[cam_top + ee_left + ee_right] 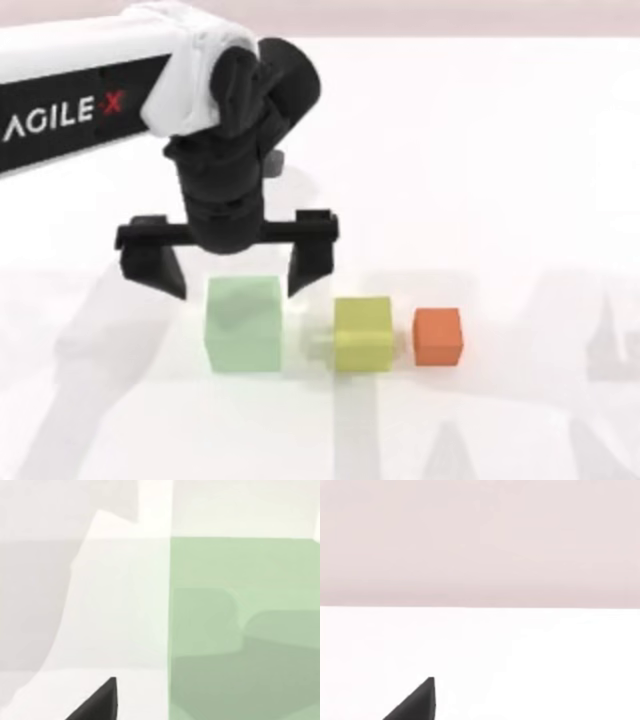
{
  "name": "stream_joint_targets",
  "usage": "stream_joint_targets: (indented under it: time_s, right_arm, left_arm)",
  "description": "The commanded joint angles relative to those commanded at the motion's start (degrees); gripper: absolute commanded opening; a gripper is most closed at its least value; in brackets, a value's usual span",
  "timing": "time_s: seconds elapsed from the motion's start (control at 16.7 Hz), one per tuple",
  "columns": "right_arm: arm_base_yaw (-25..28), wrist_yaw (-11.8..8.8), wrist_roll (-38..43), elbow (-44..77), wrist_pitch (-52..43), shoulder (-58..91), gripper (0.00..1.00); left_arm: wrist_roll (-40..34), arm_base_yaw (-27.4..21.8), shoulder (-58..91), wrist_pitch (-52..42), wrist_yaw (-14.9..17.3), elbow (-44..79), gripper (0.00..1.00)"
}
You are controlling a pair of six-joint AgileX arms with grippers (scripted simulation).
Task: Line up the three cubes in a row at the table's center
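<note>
Cubes are seen in a row: pale green cube (243,325) just below the left gripper (235,272), whose fingers are spread wide and clear of it, likely released; yellow-green cube (363,334) beside, orange cube (438,336) farthest. White table (500,180) is bare beyond. Right gripper (415,705) is parked off-scene; its spread can't be told.

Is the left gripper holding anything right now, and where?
Nothing held: left gripper hangs open above the large green cube, fingers clear of it.

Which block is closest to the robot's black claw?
The big pale green cube, leftmost in the row. The open left gripper hangs right above it; the yellow-green cube and little orange cube sit farther right.
</note>
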Motion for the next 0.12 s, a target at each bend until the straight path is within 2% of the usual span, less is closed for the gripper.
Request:
stream_joint_targets:
  time_s: [0.12]
  right_arm:
    - [0.0,0.0,0.0,0.0,0.0,0.0,1.0]
  left_arm:
    - [0.06,0.15,-0.91,-1.67,-0.01,1.36,1.0]
